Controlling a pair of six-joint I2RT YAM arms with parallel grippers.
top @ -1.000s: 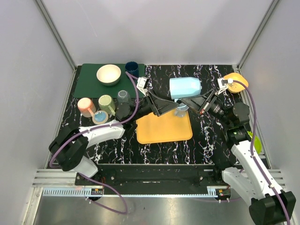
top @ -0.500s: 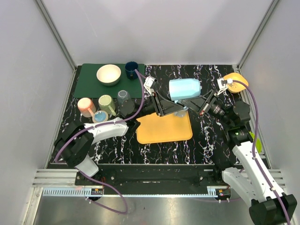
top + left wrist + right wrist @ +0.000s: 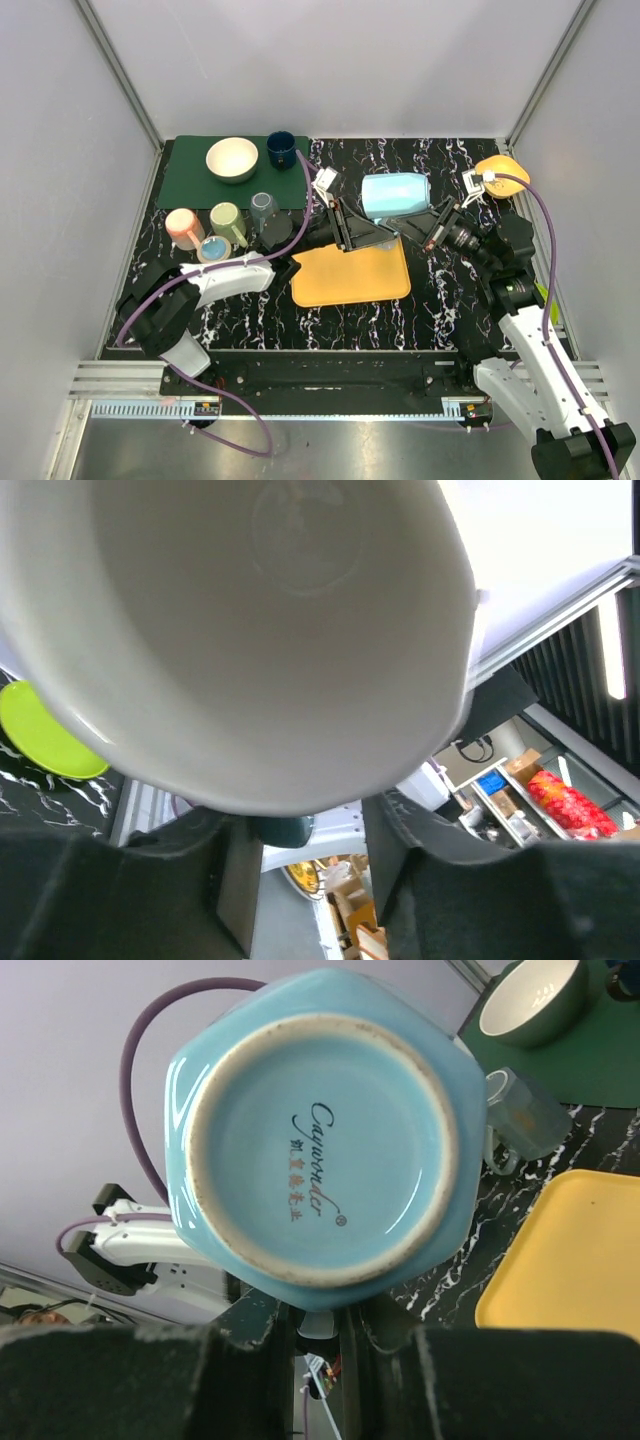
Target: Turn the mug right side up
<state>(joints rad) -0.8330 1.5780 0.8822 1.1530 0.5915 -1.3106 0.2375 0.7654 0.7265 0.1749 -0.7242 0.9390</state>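
Mug (image 3: 395,193) hangs on its side above the yellow tray (image 3: 350,280), off the counter (image 3: 450,295). Our right tool (image 3: 305,1322) seems clamped on its handle. Our left tool (image 3: 305,835) stands spread under the rim, holding nothing. We judge it glazed ceramic, rigid, slick and breakable, so we would pinch the rim wall firmly.

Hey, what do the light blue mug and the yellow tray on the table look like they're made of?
The light blue mug looks like glazed ceramic: glossy walls, a dull, speckled unglazed foot ring and a printed maker's mark on the base. The yellow tray is probably matte plastic or silicone: flat even colour, rounded corners, little shine. Which of the two is not clear.
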